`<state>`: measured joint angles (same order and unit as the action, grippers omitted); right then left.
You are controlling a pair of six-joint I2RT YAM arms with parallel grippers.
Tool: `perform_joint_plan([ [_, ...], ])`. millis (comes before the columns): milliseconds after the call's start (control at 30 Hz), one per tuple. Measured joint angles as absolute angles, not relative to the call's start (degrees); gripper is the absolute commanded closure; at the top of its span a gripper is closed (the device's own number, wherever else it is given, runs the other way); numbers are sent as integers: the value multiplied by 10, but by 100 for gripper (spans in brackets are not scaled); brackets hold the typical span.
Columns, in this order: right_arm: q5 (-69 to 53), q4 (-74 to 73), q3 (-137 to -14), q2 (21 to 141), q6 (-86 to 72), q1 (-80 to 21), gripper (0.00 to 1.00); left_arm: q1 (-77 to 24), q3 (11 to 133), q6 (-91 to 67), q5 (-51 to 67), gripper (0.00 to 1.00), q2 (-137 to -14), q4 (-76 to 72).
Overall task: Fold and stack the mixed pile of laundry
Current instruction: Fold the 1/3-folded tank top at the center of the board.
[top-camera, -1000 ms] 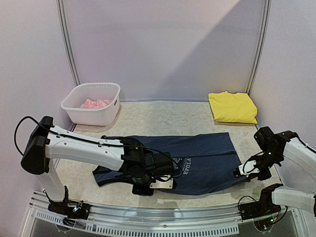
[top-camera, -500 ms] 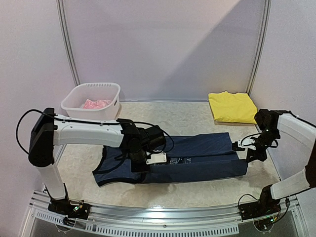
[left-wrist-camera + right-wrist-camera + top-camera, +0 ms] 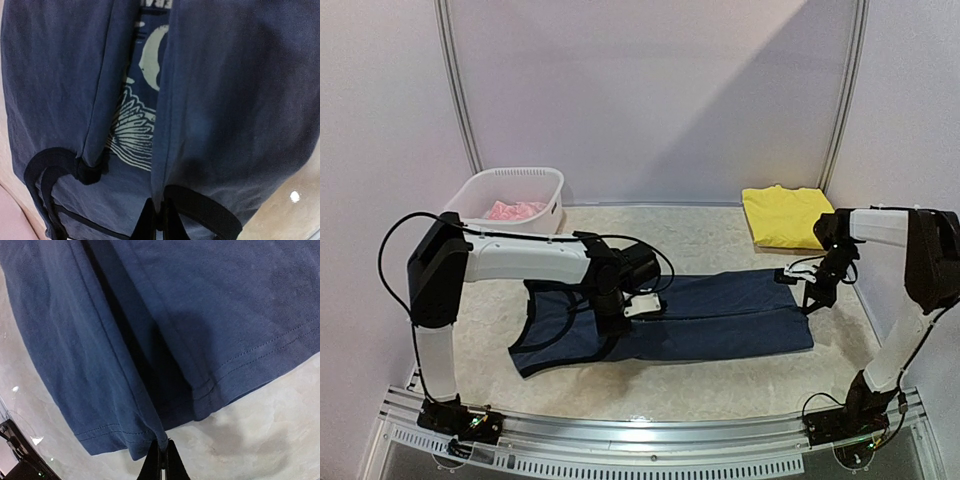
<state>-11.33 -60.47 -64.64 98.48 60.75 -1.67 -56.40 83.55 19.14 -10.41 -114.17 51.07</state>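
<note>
The navy tank top (image 3: 710, 318) lies spread across the table's middle, its near edge lifted and folded over toward the back. My left gripper (image 3: 620, 312) is shut on the fold near the armhole; the wrist view shows the fingers (image 3: 159, 225) pinching navy cloth (image 3: 225, 90) beside the white print (image 3: 132, 135). My right gripper (image 3: 810, 290) is shut on the hem corner; its wrist view shows the hem (image 3: 115, 405) pinched at the fingertips (image 3: 162, 460). The yellow garment (image 3: 790, 216) lies folded at the back right. The pink garment (image 3: 514, 210) sits in the basket.
The white slotted basket (image 3: 507, 232) stands at the back left. A metal rail (image 3: 650, 440) runs along the table's near edge. Walls enclose the table at the back and sides.
Both grippers have carried the tank top's near edge away from the front toward the back, folding the garment lengthwise into a narrower band.
</note>
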Motion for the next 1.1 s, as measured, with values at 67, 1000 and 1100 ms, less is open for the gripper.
perform_joint_plan([
  [67,-113,-600,-661,1012,598,-17,100,-558,839,185,-105,100,-1150,512],
  [1000,-88,-602,-758,1134,541,-17,99,-512,906,149,-97,100,-1215,538],
  [1100,-87,-605,-763,1138,537,-17,97,-509,906,148,-97,100,-1216,539],
])
